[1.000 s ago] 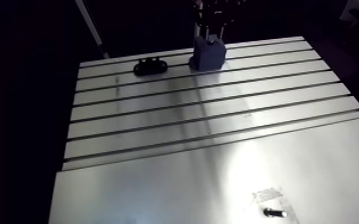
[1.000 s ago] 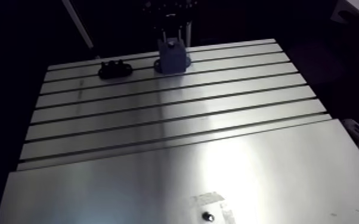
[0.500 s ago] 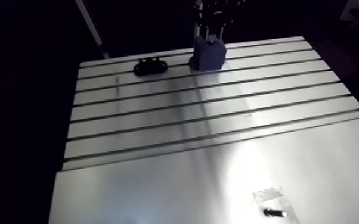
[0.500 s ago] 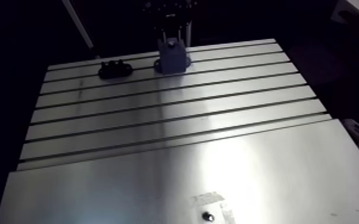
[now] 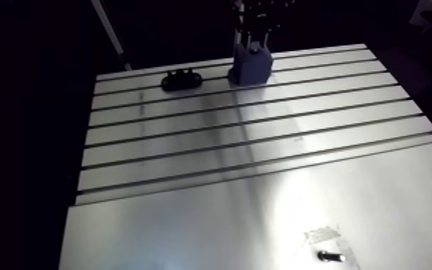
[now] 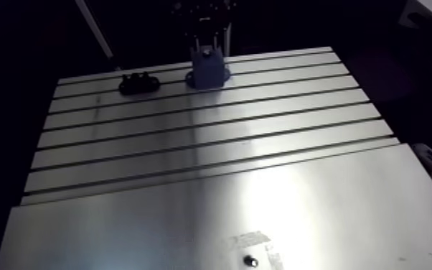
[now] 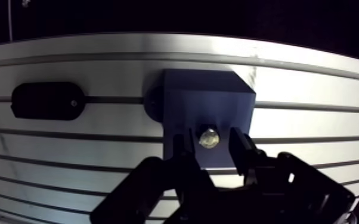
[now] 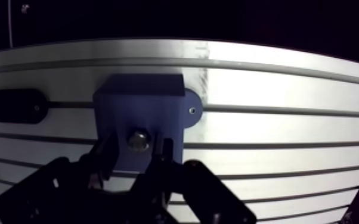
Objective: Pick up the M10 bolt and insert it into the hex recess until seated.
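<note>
**Bolt upright in the block, my gripper loose around it**

My gripper (image 7: 212,149) straddles the M10 bolt (image 7: 209,139), its fingers narrowly parted with a sliver of gap on each side, gripping nothing. The bolt stands in the top of the blue block (image 7: 206,98), close to the bench's (image 5: 262,208) far edge. A black oval plate (image 7: 48,100) lies beside the block. A small screw (image 5: 326,255) lies by the near edge.
</note>
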